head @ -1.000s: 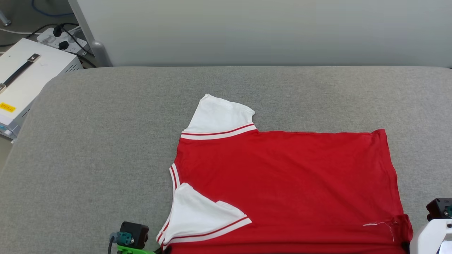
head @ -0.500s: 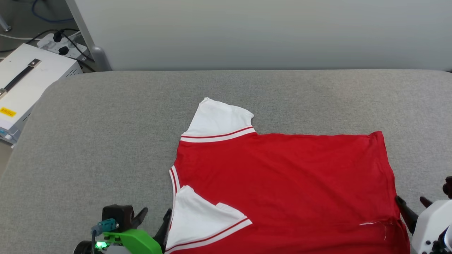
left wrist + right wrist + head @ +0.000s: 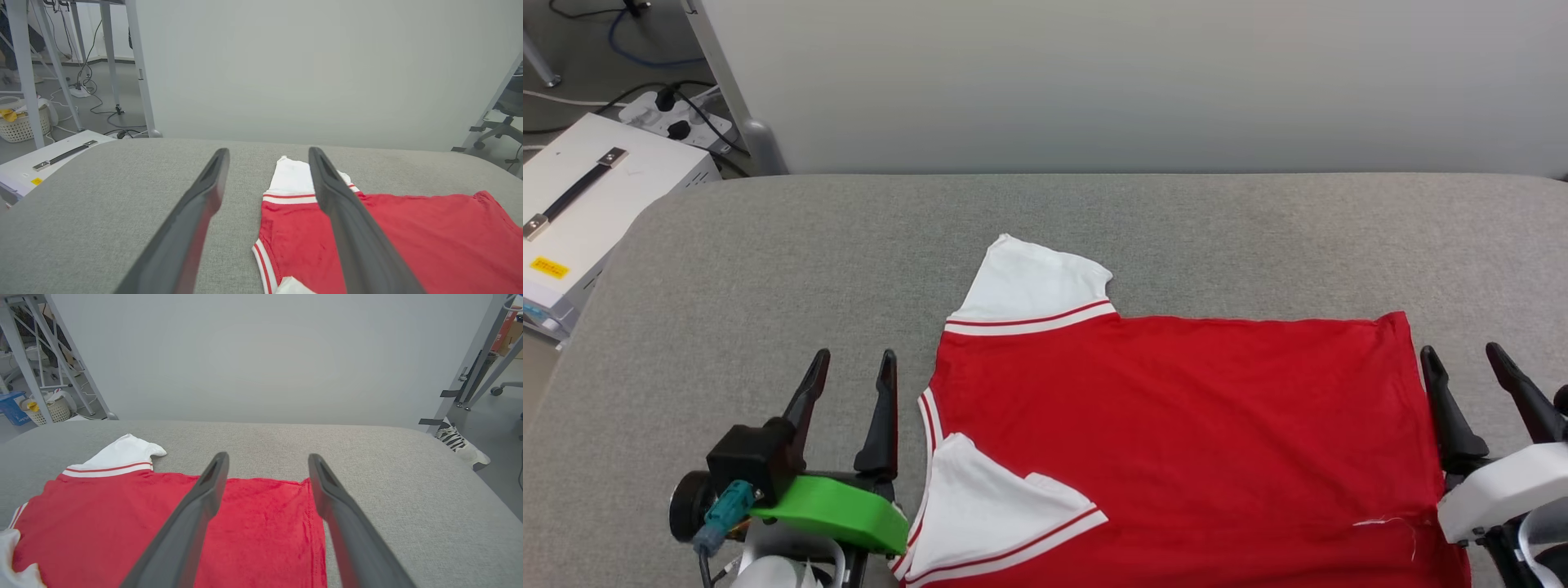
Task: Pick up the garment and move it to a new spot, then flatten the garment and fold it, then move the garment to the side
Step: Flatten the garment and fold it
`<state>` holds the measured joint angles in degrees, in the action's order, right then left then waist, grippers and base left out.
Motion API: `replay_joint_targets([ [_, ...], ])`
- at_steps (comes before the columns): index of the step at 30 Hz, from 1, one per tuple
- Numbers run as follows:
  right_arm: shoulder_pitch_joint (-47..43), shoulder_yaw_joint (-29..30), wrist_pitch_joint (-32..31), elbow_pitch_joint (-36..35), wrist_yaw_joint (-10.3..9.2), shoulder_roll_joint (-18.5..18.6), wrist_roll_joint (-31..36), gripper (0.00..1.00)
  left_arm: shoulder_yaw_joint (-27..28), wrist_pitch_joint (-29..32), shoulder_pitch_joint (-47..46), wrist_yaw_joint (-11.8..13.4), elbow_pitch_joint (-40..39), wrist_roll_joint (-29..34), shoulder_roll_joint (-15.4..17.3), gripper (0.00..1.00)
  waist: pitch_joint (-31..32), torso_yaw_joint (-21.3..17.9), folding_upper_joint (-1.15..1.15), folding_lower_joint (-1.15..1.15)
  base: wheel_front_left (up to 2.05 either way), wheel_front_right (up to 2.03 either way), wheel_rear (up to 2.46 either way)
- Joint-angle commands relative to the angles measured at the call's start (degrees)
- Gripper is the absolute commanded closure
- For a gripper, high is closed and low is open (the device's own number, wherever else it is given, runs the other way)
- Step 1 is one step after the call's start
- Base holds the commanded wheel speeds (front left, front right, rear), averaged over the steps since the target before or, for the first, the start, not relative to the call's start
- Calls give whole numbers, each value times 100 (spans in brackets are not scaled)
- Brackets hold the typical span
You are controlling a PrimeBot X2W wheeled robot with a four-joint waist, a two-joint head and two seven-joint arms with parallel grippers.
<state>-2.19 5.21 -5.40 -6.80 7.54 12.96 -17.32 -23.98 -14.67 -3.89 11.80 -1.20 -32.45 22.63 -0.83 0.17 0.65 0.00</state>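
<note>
Garment (image 3: 1176, 425) lies crosswise, collar by left gripper (image 3: 855, 354), hem by right gripper (image 3: 1460, 349), seemingly equally near; both jaws spread wide, holding nothing

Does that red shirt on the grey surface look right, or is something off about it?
Mostly neat, but the garment is lopsided: its near sleeve is folded over onto the red body, while the far sleeve lies spread out flat. A thin white thread or mark shows near the hem corner.
</note>
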Motion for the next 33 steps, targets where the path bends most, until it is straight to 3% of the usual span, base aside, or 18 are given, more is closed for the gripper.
replay_joint_targets([
  [1,10,-34,167,-18,-5,-46,76,0,104,-30,67,-118,-74,255,-118,0,-16,2,-65,0,0,0,0],
  [10,13,-69,660,90,-5,-425,370,0,736,-32,426,-811,-77,1217,-730,0,-176,-43,-65,0,0,0,0],
  [20,199,-170,888,212,-5,-445,316,0,1305,-32,300,-1418,164,1689,-1191,0,-470,-195,-65,0,0,0,0],
  [26,430,-262,912,168,-5,-432,289,0,1263,10,-372,-1717,666,1751,-1095,0,-963,-413,-65,0,0,0,0],
  [33,808,-411,994,144,-5,-510,306,0,1107,818,-1792,-1868,1077,1575,-714,0,-1673,-824,-65,0,0,0,0],
])
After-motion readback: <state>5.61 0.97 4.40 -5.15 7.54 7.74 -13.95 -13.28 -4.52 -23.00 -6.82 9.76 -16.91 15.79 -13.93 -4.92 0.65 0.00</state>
